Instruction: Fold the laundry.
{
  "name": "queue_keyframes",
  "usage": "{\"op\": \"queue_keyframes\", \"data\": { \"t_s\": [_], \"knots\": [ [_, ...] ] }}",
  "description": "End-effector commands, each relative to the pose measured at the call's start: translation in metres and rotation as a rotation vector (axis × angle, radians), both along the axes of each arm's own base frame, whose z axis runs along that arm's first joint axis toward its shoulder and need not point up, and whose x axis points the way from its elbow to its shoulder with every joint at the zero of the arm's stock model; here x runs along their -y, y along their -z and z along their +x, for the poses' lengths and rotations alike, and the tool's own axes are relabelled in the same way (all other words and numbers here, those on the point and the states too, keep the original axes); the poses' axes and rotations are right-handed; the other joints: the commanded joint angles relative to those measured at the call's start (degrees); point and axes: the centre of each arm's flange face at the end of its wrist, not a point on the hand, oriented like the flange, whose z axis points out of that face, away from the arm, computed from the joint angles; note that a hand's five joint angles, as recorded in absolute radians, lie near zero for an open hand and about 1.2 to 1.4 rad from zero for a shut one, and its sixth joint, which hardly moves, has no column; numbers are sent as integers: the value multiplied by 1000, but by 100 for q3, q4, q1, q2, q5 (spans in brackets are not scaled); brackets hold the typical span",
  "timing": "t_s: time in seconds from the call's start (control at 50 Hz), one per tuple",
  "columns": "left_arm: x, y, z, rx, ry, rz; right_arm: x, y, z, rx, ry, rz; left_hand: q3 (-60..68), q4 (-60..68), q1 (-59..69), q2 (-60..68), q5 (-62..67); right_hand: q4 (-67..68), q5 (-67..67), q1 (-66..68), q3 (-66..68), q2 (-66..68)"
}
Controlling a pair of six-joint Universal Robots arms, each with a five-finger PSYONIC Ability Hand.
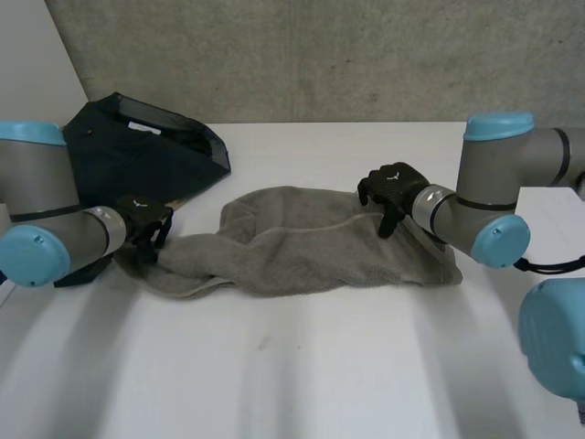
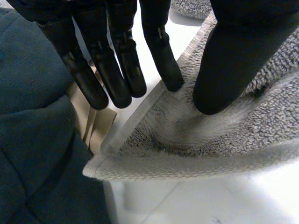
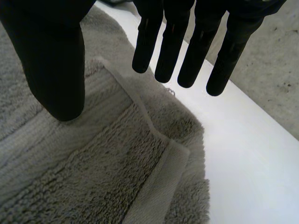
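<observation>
White table (image 1: 302, 384) is carrying a grey towel (image 1: 302, 251), which is lying rumpled across its middle, with a dark garment (image 1: 137, 151) sitting at the far left corner. The left hand (image 1: 146, 224) is reaching the towel's left end and the right hand (image 1: 391, 190) its far right corner; both are showing straight, spread fingers, gripping nothing. To do this well, I judge each hand should be closing on a true hemmed corner, then pulling apart to flatten the cloth before folding. Left wrist view is revealing the thumb (image 2: 233, 65) seemingly resting on the towel near its hemmed tip (image 2: 100, 170). Right wrist view is showing fingers (image 3: 170, 46) hanging clear above a doubled-over corner (image 3: 180, 156).
</observation>
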Motion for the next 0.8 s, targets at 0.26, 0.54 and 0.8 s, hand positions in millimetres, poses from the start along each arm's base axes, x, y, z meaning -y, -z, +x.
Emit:
{"op": "queue_keyframes", "data": {
  "t_s": [0.26,0.54,0.8],
  "knots": [
    [36,-162,-37,-74,-12,-659,59,-139,-15,320,225,-552,2454,2437,2377,2443,2466,4193,4192,4196,4171,4198],
    [10,-269,-46,-514,-70,-1002,38,-226,-48,557,202,-714,2454,2437,2377,2443,2466,4193,4192,4196,4171,4198],
    [-28,-190,-44,-295,32,-778,16,-128,-43,440,89,-260,2454,2437,2377,2443,2466,1737,1735,1740,1714,1742]
  ]
}}
